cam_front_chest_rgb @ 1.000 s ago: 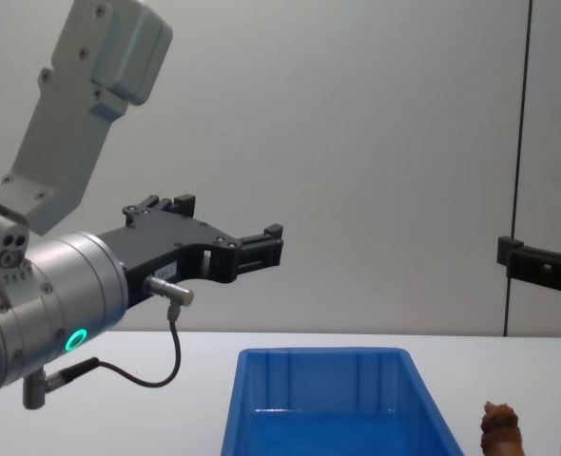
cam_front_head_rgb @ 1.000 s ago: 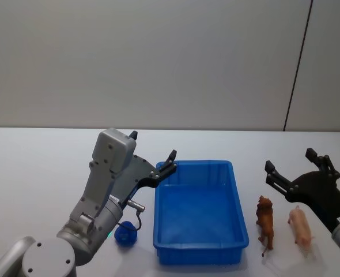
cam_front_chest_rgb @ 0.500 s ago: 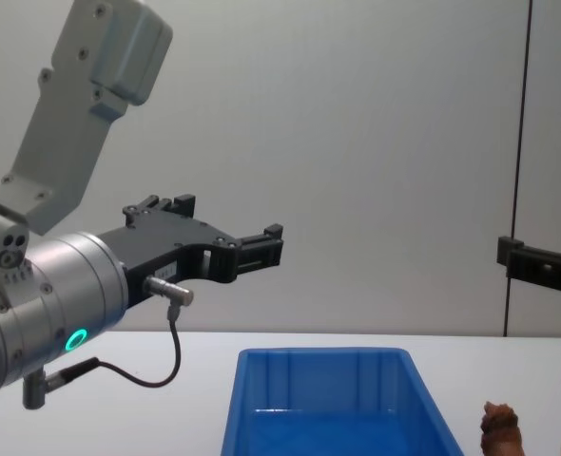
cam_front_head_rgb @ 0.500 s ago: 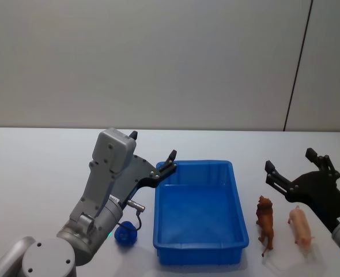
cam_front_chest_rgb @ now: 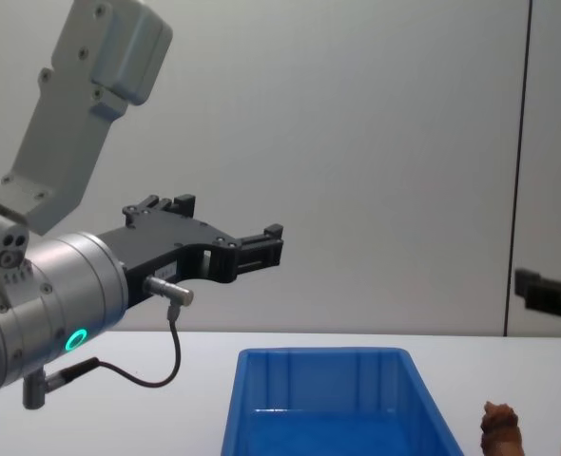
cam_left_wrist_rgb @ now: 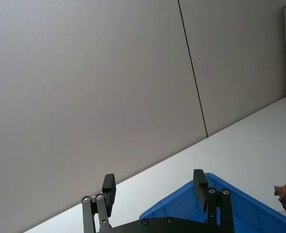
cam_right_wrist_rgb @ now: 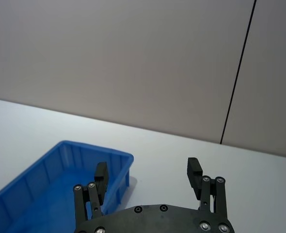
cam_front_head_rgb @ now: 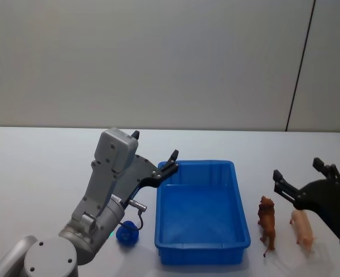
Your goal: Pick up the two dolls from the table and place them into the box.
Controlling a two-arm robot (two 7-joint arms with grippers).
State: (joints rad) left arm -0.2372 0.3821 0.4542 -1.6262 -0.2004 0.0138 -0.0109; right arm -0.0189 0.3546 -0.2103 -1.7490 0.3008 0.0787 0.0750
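The blue box lies on the white table, its long side pointing away from me, and nothing shows inside it. To its right stand the two dolls: a brown lion and, farther right, a pale pink one. My right gripper hangs open just above and behind them, touching neither. My left gripper is open and holds nothing, up over the box's far left corner. The chest view shows the box, the lion's head and the left gripper.
A small blue round object lies on the table left of the box, under my left arm. A grey wall with a dark vertical seam stands behind the table.
My right gripper has moved right and lower, closer to the dolls. The left arm, the box and both dolls have stayed still.
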